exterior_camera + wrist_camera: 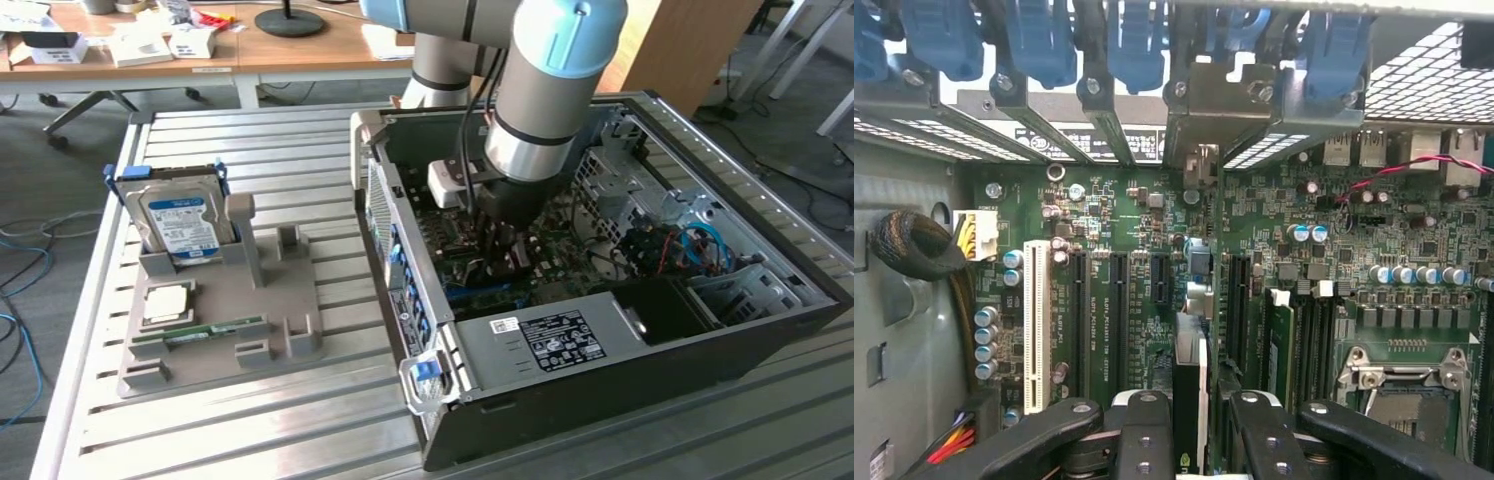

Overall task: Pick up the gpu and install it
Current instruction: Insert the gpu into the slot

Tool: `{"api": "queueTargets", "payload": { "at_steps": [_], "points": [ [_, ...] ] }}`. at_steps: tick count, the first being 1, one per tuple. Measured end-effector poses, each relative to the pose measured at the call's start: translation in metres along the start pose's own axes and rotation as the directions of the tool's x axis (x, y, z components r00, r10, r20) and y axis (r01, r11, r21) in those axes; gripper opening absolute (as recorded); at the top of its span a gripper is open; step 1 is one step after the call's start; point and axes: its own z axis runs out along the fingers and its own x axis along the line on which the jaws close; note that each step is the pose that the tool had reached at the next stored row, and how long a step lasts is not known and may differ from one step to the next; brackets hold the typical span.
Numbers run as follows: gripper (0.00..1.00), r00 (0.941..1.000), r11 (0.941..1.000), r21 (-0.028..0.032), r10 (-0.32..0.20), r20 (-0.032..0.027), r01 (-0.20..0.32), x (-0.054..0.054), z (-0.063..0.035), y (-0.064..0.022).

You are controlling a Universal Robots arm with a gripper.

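Wrist view: jaws clamped on gpu (1191, 372) — card edge-on, upright, betw. the black fingers, over motherboard (1104, 290) among the black expansion slots. Can't tell if seated. Exterior view: arm (534, 110) reaches down into open PC case (641, 340) on worktop (240, 440) — hard drive (180, 220) upright in grey holder (254, 300), well apart from the case.

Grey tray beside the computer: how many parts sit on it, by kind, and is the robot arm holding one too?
hard drive: 1
memory stick: 1
square chip: 1
gpu, between the fingers of the gripper: 1
Total: 4
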Motion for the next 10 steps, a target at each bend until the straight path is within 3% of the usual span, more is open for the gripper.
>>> {"api": "queueTargets", "payload": {
  "at_steps": [7, 10],
  "points": [
    [0.27, 1.0, 1.0, 0.0001, 0.0, -0.0047, 0.0, -0.0001, 0.0014, -0.0006],
    [0.27, 0.9999, 1.0, 0.0001, 0.001, -0.0123, -0.001, -0.0003, 0.0017, -0.0006]
  ]
}}
